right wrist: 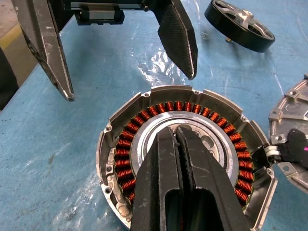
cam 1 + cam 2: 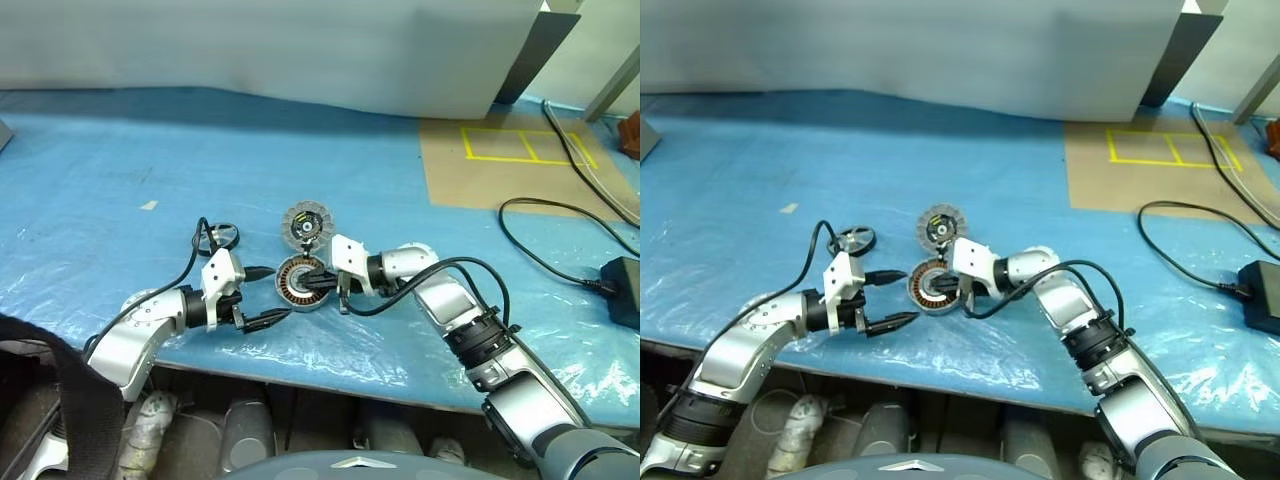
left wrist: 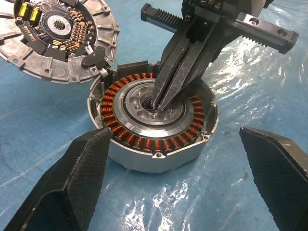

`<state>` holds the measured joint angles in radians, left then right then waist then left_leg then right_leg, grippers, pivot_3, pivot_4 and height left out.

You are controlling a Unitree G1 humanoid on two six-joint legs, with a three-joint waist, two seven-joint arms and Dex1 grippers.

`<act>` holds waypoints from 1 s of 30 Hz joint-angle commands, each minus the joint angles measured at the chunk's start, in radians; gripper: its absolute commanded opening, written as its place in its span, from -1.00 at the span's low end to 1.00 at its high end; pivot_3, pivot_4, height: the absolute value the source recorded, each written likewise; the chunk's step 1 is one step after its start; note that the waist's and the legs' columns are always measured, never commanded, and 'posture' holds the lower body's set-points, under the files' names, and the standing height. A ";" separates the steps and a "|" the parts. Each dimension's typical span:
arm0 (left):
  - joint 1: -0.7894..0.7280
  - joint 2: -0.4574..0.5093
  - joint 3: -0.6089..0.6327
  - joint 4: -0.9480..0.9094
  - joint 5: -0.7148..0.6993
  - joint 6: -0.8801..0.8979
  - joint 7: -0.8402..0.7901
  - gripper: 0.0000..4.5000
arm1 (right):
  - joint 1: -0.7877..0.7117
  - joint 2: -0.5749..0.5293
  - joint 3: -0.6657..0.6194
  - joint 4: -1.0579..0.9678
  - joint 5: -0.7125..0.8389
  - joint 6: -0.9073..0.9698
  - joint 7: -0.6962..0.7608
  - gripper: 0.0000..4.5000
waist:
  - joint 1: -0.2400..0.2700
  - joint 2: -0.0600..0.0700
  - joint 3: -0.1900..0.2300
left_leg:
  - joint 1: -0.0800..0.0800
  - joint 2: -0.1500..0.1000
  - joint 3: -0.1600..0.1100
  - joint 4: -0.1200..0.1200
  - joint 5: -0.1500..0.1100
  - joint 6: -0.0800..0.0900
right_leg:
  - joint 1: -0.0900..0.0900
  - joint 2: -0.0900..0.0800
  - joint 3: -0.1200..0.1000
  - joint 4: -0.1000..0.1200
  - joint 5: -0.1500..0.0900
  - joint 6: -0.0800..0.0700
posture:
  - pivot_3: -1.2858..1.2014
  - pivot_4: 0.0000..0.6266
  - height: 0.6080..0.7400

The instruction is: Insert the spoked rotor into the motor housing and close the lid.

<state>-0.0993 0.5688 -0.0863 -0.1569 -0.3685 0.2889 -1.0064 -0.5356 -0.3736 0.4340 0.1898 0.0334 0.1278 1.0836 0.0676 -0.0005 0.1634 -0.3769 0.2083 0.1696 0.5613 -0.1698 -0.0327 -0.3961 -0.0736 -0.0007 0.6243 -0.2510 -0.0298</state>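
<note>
Head view: motor housing (image 2: 300,282) on blue surface (image 2: 120,180), lid (image 2: 305,226) just behind, spoked rotor (image 2: 219,238) apart, not yet inserted.

Left wrist: left gripper (image 3: 183,168), jaws open, flanking housing.

Right wrist: right gripper (image 1: 179,132), jaws closed empty, at hub.

Next, probably: fetching rotor.

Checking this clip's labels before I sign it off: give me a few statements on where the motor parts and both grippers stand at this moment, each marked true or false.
1. The dark spoked rotor already sits inside the round silver motor housing. False: it lies apart on the blue sheet, and the housing's copper windings are exposed.
2. The right gripper is shut, its tips in the housing's central hub. True.
3. The ribbed silver lid covers the housing. False: it lies flat beside the housing, at its rim.
4. The left gripper is open and holds nothing. True.
5. The left gripper clamps the housing's wall. False: its fingers stand apart on either side, not touching it.
</note>
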 commanded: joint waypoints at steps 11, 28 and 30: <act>-0.013 -0.005 0.003 -0.012 -0.008 -0.005 0.006 1.00 | -0.022 0.035 -0.066 -0.043 0.113 0.212 0.018 -0.98 | 0.000 0.000 0.000 | -0.005 0.000 0.000 0.000 0.001 -0.001 | -0.005 0.000 0.000 0.000 0.000 0.000 | 0.03 -0.52 1.00; -0.015 -0.002 0.005 -0.017 -0.011 0.001 0.002 1.00 | -0.052 0.089 -0.143 -0.018 0.194 0.252 -0.009 -0.98 | -0.001 -0.001 -0.001 | -0.001 0.000 0.000 -0.001 -0.001 0.001 | -0.001 0.000 0.000 0.000 0.000 0.000 | 0.03 -0.52 1.00; -0.016 -0.001 0.005 -0.018 -0.012 0.002 0.001 1.00 | -0.058 0.098 -0.152 -0.045 0.215 0.288 -0.007 -0.98 | -0.002 -0.001 -0.001 | -0.005 0.000 0.000 -0.001 0.000 -0.001 | -0.006 0.000 0.000 0.000 0.000 0.000 | 0.03 -0.52 1.00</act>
<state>-0.1102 0.5641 -0.0867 -0.1559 -0.3694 0.2926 -0.9993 -0.5735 -0.2829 0.3136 0.2039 0.2038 0.3911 1.0732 0.0658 -0.0011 0.1629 -0.3835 0.2082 0.1697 0.5606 -0.1689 -0.0338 -0.4032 -0.0734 -0.0007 0.6239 -0.2509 -0.0299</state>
